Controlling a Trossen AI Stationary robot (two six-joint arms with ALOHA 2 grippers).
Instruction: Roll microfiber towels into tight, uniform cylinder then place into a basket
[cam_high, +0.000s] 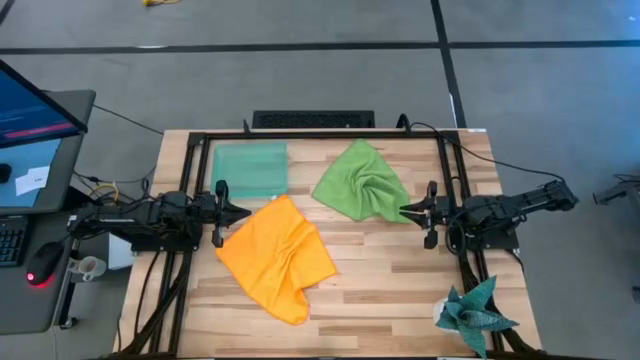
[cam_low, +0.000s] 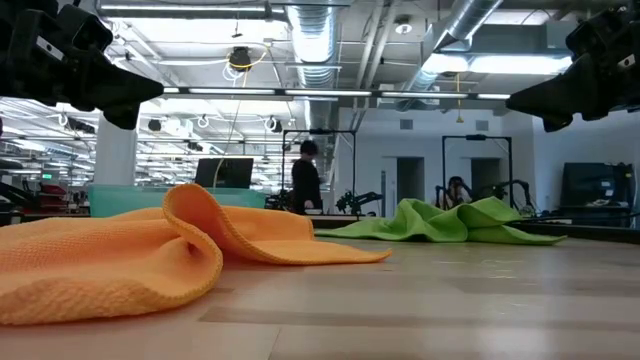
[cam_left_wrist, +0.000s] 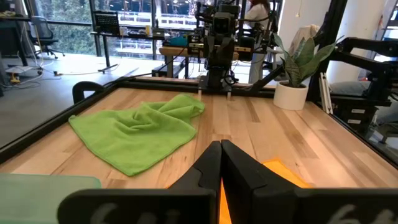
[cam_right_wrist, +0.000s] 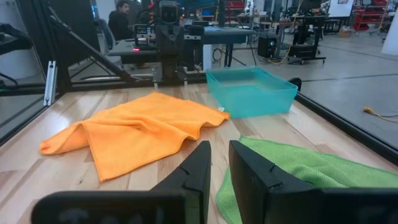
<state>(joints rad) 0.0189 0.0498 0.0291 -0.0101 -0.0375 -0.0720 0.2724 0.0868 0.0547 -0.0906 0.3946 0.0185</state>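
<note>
wooden table (cam_high: 400, 290), orange towel (cam_high: 275, 255), green towel (cam_high: 362, 182)

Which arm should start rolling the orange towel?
Left, probably. The left gripper sits right at the orange towel's near edge, fingers shut. The right gripper is by the green towel, farther away.

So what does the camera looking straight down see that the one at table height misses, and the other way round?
Only the high view shows the mint-green basket plainly, empty beside the cloths, the dark teal spiky potted plant at the table's corner, and the whole of both arms: the left gripper by the orange towel, the right gripper by the green towel.

Only the low view shows the room behind, with a person standing there.

Both show the two towels lying crumpled and unrolled on the table.
</note>
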